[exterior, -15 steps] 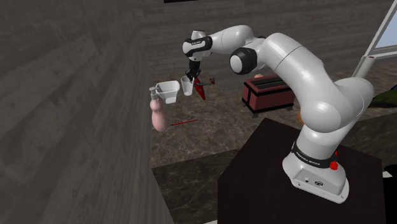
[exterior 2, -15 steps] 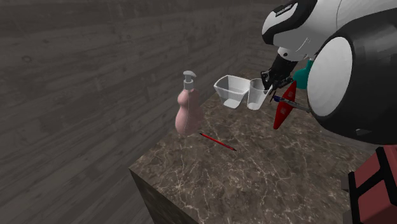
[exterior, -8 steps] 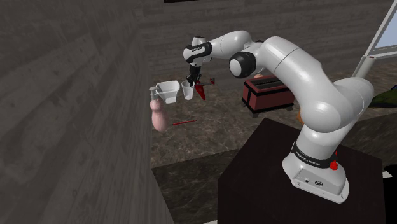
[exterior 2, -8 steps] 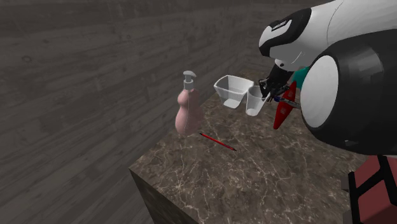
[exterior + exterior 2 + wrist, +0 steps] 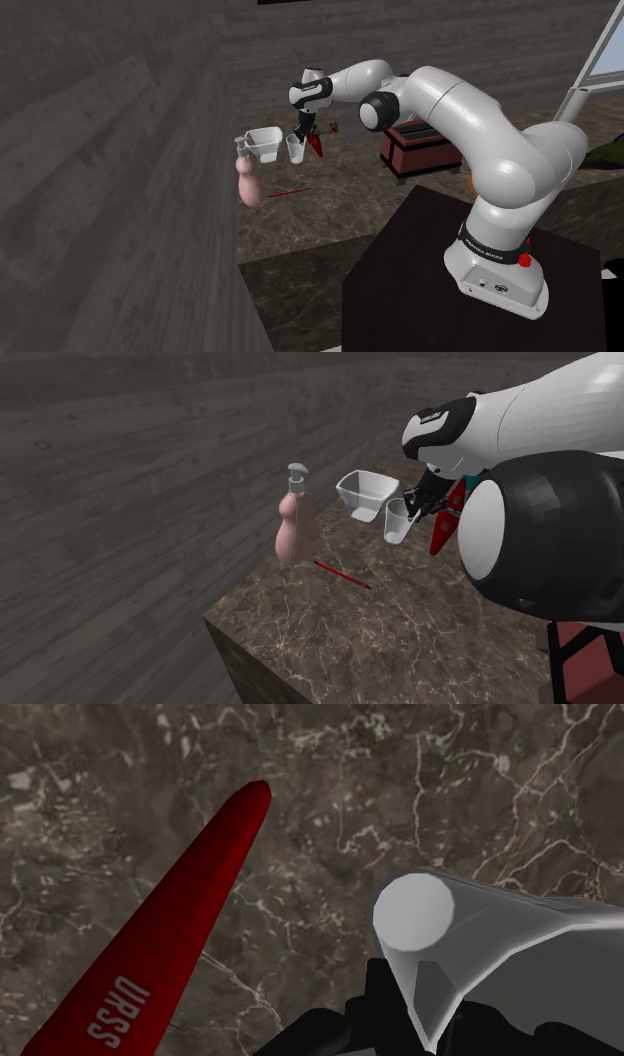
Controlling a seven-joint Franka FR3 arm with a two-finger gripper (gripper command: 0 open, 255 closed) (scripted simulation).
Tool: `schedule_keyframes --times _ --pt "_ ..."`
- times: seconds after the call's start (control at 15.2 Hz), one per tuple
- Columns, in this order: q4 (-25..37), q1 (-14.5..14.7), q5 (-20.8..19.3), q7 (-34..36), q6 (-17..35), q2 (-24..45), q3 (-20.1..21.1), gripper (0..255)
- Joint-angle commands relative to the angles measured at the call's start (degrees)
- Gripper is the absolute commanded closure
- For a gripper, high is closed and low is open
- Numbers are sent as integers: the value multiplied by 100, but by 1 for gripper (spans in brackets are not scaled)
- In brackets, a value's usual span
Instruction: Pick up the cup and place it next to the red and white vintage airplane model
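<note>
A small translucent white cup (image 5: 296, 148) (image 5: 397, 522) hangs upright in my gripper (image 5: 301, 130) (image 5: 420, 502), which is shut on its rim. It is low over the marble counter (image 5: 400, 622); I cannot tell whether its base touches. The red airplane model (image 5: 316, 146) (image 5: 441, 532) lies just beside the cup, on the side away from the wall. In the wrist view the cup (image 5: 480, 954) sits between my fingers (image 5: 375, 1004), and a red wing (image 5: 170, 954) marked URSS stretches close alongside it.
A white bowl (image 5: 265, 143) (image 5: 366, 492) stands right by the cup on its wall side. A pink soap dispenser (image 5: 250, 178) (image 5: 293, 522) and a thin red pen (image 5: 290, 190) (image 5: 342, 574) are nearer the counter's edge. A maroon box (image 5: 420, 145) sits behind my arm.
My gripper has come down with the cup, from above the bowl's rim to low over the counter beside the airplane. Nothing else has moved.
</note>
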Motion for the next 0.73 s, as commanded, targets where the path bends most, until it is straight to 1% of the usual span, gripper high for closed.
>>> schedule_keyframes --times 0.0,0.33,0.4,0.66 --pt "-3 -1 2 -6 26 18 2 255" --pt "-2 -1 2 -6 26 19 2 255" --pt "-5 -1 2 -6 27 17 2 0" --pt "-10 0 3 -7 30 15 2 0"
